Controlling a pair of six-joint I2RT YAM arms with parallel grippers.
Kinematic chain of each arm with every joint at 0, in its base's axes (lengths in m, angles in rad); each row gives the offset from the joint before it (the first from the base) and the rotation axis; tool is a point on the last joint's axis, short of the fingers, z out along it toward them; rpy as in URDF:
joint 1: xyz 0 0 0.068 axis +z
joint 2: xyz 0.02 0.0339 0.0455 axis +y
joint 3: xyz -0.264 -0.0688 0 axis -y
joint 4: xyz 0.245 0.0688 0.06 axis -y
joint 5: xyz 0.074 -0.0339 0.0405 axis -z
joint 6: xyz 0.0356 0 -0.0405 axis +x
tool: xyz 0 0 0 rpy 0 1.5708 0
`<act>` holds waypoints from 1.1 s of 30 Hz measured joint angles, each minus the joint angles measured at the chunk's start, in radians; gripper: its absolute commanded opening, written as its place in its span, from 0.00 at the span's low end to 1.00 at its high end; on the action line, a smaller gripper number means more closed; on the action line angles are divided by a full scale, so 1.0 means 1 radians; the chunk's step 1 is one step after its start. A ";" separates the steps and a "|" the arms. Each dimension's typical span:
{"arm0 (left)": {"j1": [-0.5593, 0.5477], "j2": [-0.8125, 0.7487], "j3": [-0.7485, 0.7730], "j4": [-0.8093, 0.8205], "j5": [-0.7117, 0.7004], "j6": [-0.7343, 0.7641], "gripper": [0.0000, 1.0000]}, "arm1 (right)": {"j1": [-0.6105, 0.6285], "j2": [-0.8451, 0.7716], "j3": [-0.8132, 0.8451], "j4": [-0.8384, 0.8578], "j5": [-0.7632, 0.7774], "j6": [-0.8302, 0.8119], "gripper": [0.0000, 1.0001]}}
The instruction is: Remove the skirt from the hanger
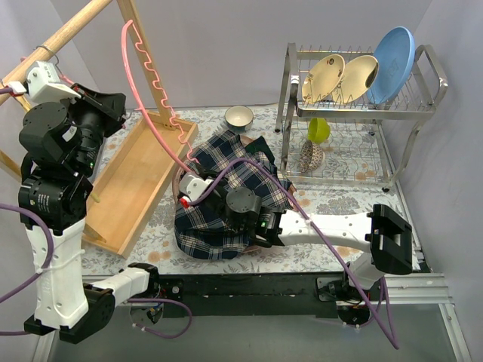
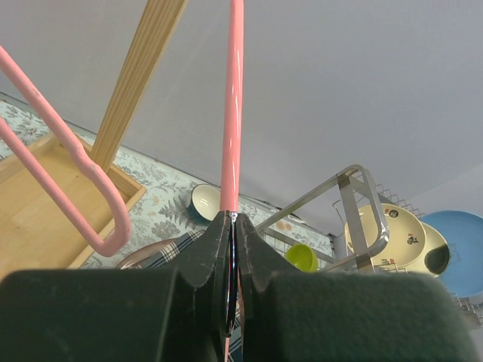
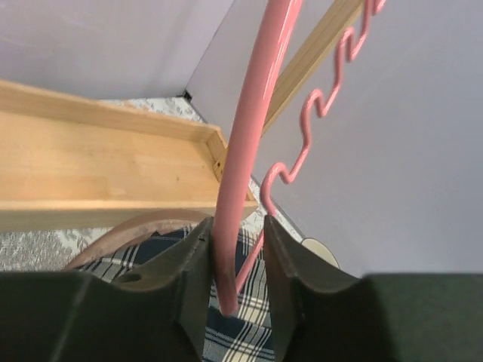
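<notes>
The navy and white plaid skirt (image 1: 207, 230) lies bunched on a brown round dish in the table's middle; it also shows in the right wrist view (image 3: 143, 255) and the left wrist view (image 2: 170, 249). The pink hanger (image 1: 151, 113) slants from the upper left down to the skirt. My left gripper (image 2: 232, 219), raised at the far left (image 1: 56, 81), is shut on the hanger's thin upper part (image 2: 232, 113). My right gripper (image 3: 235, 226) sits over the skirt (image 1: 189, 188); its jaws straddle the hanger's lower bar (image 3: 249, 136), which touches the left finger, with a gap on the right.
A wooden tray (image 1: 128, 188) and a slanted wooden frame (image 1: 68, 30) stand at the left. A metal dish rack (image 1: 347, 113) with plates, a blue plate (image 1: 392, 53) and a green cup (image 1: 318, 130) stands at the back right. A small bowl (image 1: 239, 117) sits behind the skirt.
</notes>
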 measured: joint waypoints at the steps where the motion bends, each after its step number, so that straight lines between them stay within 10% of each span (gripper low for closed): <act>1: 0.000 -0.001 -0.001 -0.002 0.000 -0.001 0.00 | 0.000 0.005 0.010 0.012 0.015 -0.014 0.16; 5: 0.000 -0.018 -0.021 0.021 0.000 -0.010 0.00 | 0.000 0.010 0.040 0.029 0.042 -0.060 0.01; 9: 0.000 -0.050 -0.029 0.040 0.028 0.001 0.54 | 0.002 0.010 0.052 0.019 0.019 -0.053 0.01; 15: 0.000 -0.162 -0.097 0.159 0.133 0.016 0.96 | -0.062 -0.033 0.102 -0.130 -0.106 0.086 0.01; 33: 0.000 -0.452 -0.108 0.403 0.317 0.034 0.98 | -0.267 0.106 0.726 -0.698 -0.660 0.552 0.01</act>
